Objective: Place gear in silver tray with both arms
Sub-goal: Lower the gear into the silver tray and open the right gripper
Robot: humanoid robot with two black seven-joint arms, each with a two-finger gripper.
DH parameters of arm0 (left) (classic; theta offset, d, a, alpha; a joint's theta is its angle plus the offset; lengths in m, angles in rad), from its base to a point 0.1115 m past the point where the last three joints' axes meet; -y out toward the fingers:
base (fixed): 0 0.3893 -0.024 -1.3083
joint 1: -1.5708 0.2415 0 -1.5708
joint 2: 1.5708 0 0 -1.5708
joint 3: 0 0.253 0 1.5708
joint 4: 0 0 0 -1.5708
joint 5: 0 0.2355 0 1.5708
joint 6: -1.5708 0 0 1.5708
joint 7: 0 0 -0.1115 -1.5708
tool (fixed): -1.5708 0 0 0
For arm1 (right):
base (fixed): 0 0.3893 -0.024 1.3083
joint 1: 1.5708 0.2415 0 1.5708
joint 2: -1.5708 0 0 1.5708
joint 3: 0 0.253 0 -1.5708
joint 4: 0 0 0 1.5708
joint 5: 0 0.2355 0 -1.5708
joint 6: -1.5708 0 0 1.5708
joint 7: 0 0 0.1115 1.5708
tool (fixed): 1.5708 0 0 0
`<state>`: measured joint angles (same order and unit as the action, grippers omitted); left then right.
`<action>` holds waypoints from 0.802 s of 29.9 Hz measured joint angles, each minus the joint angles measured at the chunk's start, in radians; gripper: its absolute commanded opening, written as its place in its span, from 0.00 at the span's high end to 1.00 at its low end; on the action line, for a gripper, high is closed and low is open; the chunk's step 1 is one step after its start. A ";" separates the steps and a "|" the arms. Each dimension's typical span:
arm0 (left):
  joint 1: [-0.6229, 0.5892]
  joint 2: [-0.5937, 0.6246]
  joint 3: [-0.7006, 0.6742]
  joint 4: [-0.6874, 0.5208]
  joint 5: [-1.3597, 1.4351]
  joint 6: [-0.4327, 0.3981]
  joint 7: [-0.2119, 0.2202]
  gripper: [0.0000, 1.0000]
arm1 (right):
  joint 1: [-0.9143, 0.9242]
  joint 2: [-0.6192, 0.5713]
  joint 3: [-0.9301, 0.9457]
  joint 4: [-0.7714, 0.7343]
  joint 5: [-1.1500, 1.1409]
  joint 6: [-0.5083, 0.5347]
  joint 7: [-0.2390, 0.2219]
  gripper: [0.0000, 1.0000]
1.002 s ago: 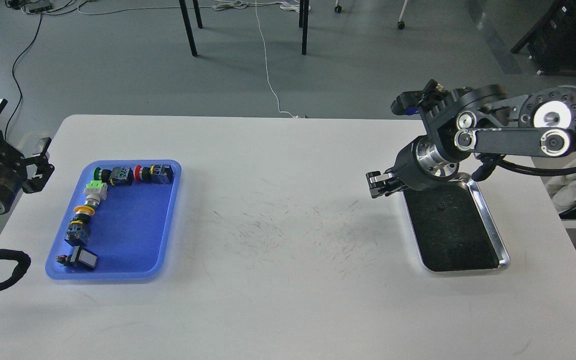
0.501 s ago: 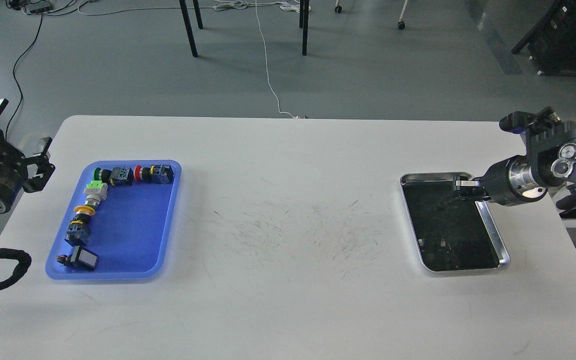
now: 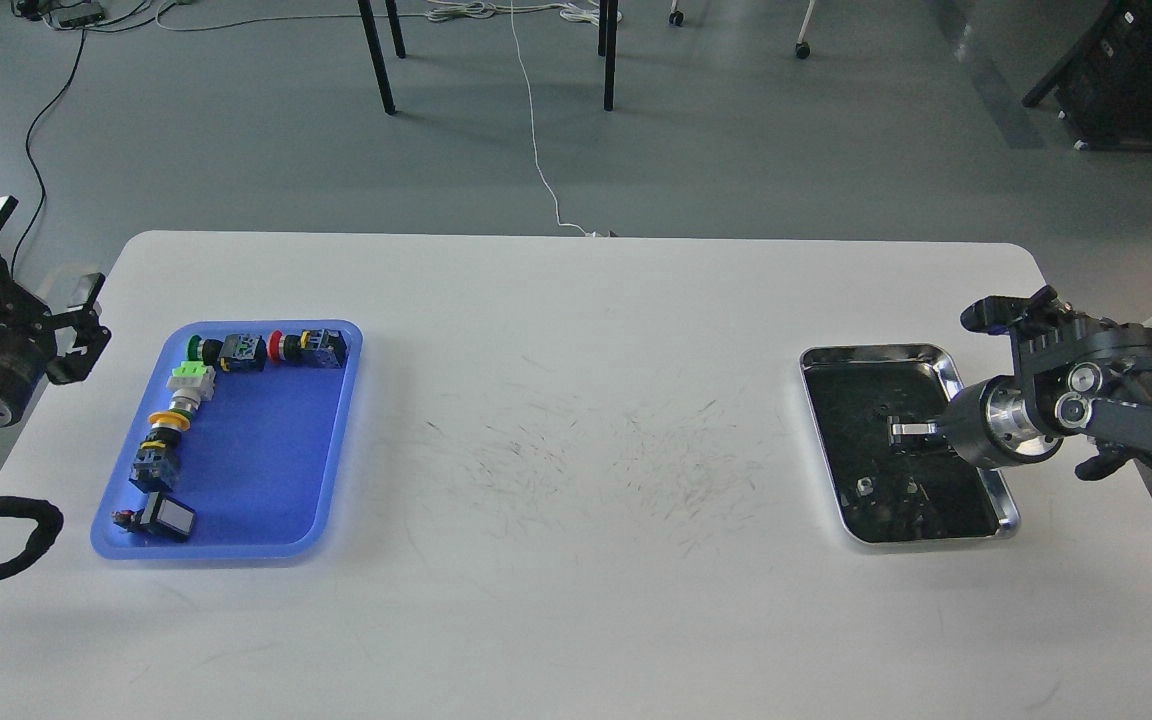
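Right hand (image 3: 901,431): over the silver tray (image 3: 1006,500), fingers too small to tell apart, so I cannot tell its state. Left hand (image 3: 11,275): spread open, empty, off the desk (image 3: 576,600) edge beside the blue tray (image 3: 266,530). Gear parts (image 3: 236,352): in blue tray, near it. Advice: lower squarely over one part.

A shiny rectangular steel tray (image 3: 948,374) with a dark mirror-like base sits on a matt white tabletop (image 3: 576,600) scuffed with fine dark scratches, opposite a smooth, slightly glossy blue plastic tray (image 3: 266,470).
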<state>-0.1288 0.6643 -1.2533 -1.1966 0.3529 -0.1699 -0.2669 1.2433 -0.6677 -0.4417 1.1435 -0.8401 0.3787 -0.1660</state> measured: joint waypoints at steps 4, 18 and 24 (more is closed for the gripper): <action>0.000 0.000 0.000 0.000 0.000 0.000 0.000 0.02 | -0.003 -0.006 0.001 0.008 0.002 0.001 0.000 0.85; -0.002 0.000 0.000 0.001 0.000 0.001 0.000 0.02 | -0.004 -0.025 -0.006 0.074 -0.005 0.029 0.000 0.64; -0.002 0.010 0.000 0.002 0.001 0.001 0.000 0.02 | 0.005 -0.050 -0.005 0.074 -0.027 0.047 0.001 0.08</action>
<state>-0.1304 0.6740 -1.2533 -1.1950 0.3542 -0.1687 -0.2669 1.2481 -0.7173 -0.4466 1.2179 -0.8672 0.4261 -0.1654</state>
